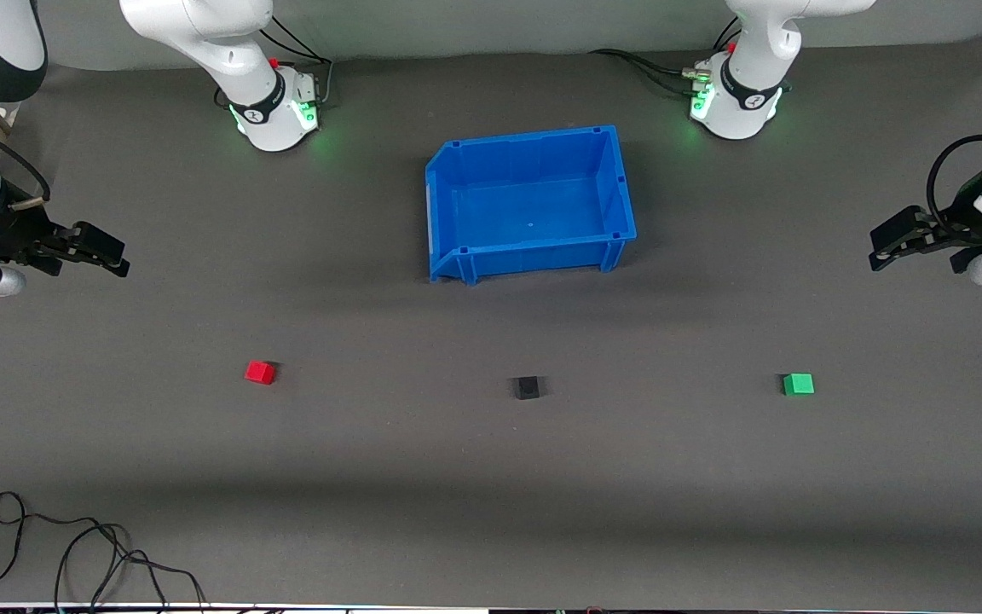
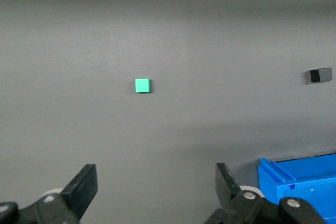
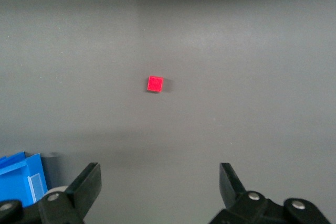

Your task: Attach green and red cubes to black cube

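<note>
On the table [image 1: 491, 512], the blue bin [image 1: 529, 203] is the biggest thing and serves as the landmark: it sits midway between the two arm bases, empty. The right end effector [image 1: 107, 254] hovers off toward the right arm's end of the table from the bin, fingers spread apart and holding nothing; the left end effector [image 1: 892, 243] hovers off toward the left arm's end, likewise spread and empty.

Nearer the front camera than the bin lie the three cubes in a row, well apart. The black cube [image 1: 527, 388] lies almost straight out from the bin's front wall. The red cube [image 1: 260, 372] lies toward the right arm's end of the table, the green cube [image 1: 798, 385] toward the left arm's end.

Each coloured cube is plainly closer to one arm: red to the right, green to the left. Each wrist view shows its cube centred ahead of the open fingers, so a forward, downward reach looks needed.
</note>
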Controlling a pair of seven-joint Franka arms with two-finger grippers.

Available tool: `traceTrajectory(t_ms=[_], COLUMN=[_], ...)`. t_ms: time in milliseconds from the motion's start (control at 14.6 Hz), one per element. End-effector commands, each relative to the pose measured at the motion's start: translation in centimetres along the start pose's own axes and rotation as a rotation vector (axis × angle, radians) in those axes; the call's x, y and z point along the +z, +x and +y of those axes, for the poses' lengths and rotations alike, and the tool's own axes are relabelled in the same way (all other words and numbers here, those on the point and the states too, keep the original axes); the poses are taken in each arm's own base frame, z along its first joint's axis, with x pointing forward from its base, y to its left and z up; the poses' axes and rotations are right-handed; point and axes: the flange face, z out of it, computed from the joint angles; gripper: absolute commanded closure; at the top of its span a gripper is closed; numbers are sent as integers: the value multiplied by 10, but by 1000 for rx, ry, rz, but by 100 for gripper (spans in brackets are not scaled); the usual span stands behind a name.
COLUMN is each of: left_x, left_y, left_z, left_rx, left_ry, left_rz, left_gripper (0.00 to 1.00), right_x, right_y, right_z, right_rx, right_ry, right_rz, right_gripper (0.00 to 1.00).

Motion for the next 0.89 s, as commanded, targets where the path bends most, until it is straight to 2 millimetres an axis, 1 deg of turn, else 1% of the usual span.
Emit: traceTrajectory(t_ms=[0,205,548,616,684,753,821], left_x=[-5,-4,-2,-2,-2,-2,-1], left_y=[2,3,4,4,4,4,4], left_z=[-2,-2,-3,-5,-14,-18,-19], left_rx=[14,13,11,8,-11,-35,-38], left_ry=[11,11,10,7,2,-7,-8], left_rz=[12,17,18,18,17,16,13], left_gripper=[0,0,0,0,0,0,0], right_x=[-1,-2,-1,-1,-1,0,6], right_y=[-1,3,4,4,3,4,6], right_z=[0,-1,-1,-1,-1,0,0], right_rx=[-4,-5,-1,-1,-1,1,4], right_ry=[-4,-4,-3,-3,-3,-3,-4], right_rz=[12,15,14,12,12,11,2], right_gripper=[0,0,0,0,0,0,0])
